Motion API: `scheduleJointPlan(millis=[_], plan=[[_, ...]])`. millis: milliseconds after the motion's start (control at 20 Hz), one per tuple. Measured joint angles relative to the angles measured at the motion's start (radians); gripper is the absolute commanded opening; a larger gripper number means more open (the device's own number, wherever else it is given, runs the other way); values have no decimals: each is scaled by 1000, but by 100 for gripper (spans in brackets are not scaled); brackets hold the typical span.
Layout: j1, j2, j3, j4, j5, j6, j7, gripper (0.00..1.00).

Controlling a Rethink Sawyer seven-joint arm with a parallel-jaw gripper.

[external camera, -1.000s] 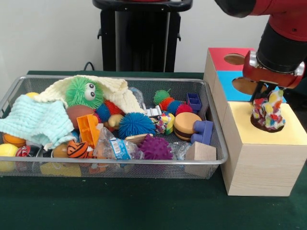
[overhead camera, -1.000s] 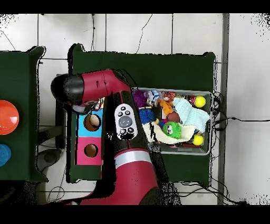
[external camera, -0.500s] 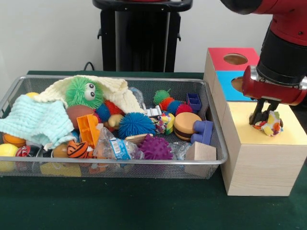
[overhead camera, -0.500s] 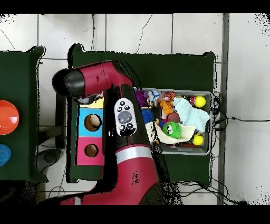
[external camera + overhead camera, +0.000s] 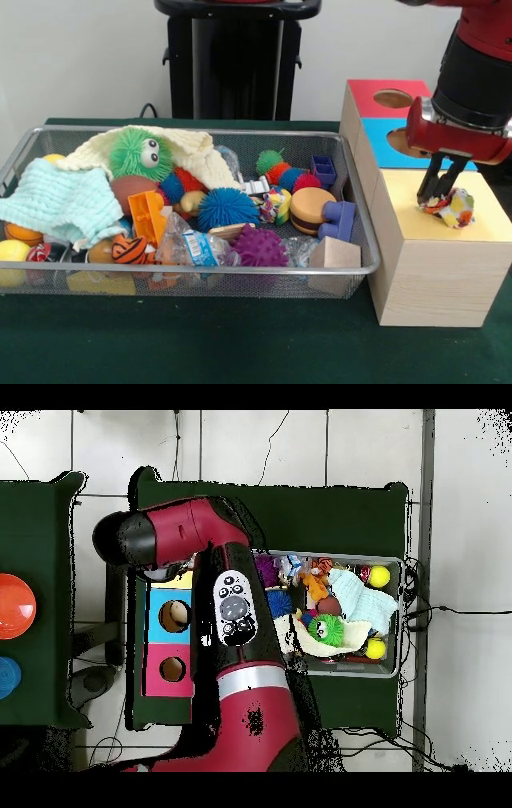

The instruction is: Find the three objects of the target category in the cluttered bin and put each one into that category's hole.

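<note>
Hand (image 5: pixel 439 190) beside confetti lump (image 5: pixel 452 206) on yellow top (image 5: pixel 480 226)

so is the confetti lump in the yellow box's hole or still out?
Out. The confetti lump sits mostly proud of the yellow box top, beside the hand. It covers the hole, so cannot tell if it is partly in.

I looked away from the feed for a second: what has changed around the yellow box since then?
The gripper let go of the confetti-patched lump and has risen a little; its fingers now stand just left of the lump. The lump dropped and now lies tipped over on the yellow box top. The bin and its contents look unchanged.
</note>
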Motion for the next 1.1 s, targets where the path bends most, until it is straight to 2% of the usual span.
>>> scheduleJointPlan(millis=[350, 600, 850, 1100], plan=[[-21, -50, 0, 10, 2, -18, 0, 0], [-30, -93, -11, 98, 1, -212, 0, 0], [-27, -101, -25, 168, 0, -390, 0, 0], [-16, -98, -40, 191, 0, -420, 0, 0]])
